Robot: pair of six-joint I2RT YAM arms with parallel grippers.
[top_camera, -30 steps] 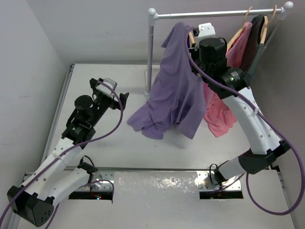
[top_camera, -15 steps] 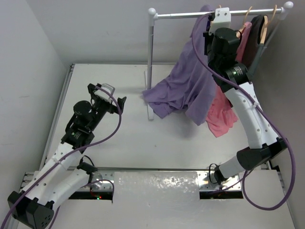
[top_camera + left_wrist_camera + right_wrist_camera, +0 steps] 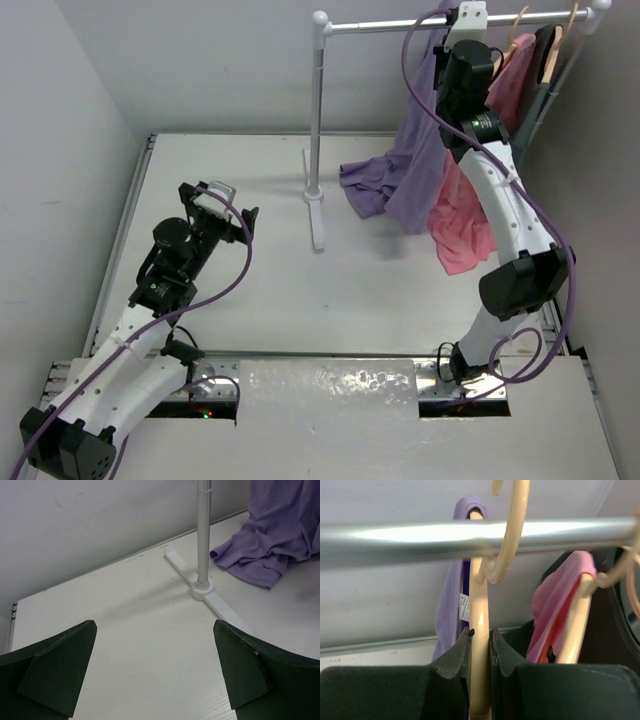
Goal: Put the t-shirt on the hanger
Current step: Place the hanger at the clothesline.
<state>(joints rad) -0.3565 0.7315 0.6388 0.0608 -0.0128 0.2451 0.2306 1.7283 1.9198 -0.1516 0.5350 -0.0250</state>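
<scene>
The right gripper (image 3: 480,636) pinches the smooth, light tan hanger (image 3: 479,595) between its dark fingers just below the shiny round metal rail (image 3: 395,537), which the hanger's curved hook crosses. The soft lavender t-shirt (image 3: 410,165) is draped over that hanger, just beside the pink garment (image 3: 462,215), and falls in loose folds to the white table (image 3: 230,290), its hem bunched near the rack base (image 3: 316,215); a small white label (image 3: 464,607) sits at its collar (print too small to read). The left gripper (image 3: 155,672) hovers over the table with its fingers spread wide.
</scene>
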